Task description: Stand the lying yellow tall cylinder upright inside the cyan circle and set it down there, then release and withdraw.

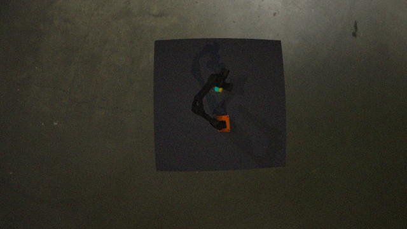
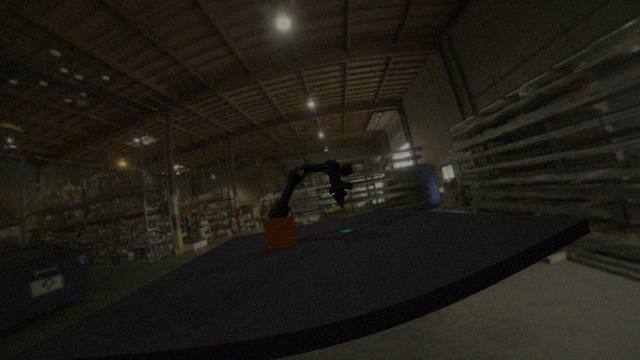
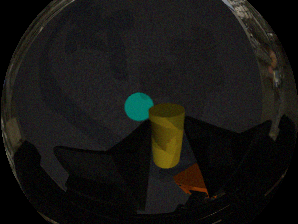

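Note:
The yellow tall cylinder point(image 1: 220, 90) point(image 2: 338, 209) point(image 3: 167, 137) is held in the air above the dark table, between the black fingers of my gripper point(image 2: 341, 205) point(image 3: 166, 123). My gripper is shut on it. In the wrist view its long axis runs up and down the picture, with one round end face showing; in the exterior view it is small and looks closer to lying than upright, its exact tilt hard to tell. The cyan circle point(image 1: 217, 89) point(image 2: 346, 231) point(image 3: 138, 106) is flat on the table below. The cylinder partly overlaps it in the top view and just covers its edge in the wrist view.
The dark square table point(image 1: 178, 143) point(image 2: 400, 280) carries the arm's orange base point(image 1: 227, 128) point(image 2: 281, 233) point(image 3: 192, 179). The black arm bends out from the base and over the circle's area. Dim shadows of the arm fall across the table top.

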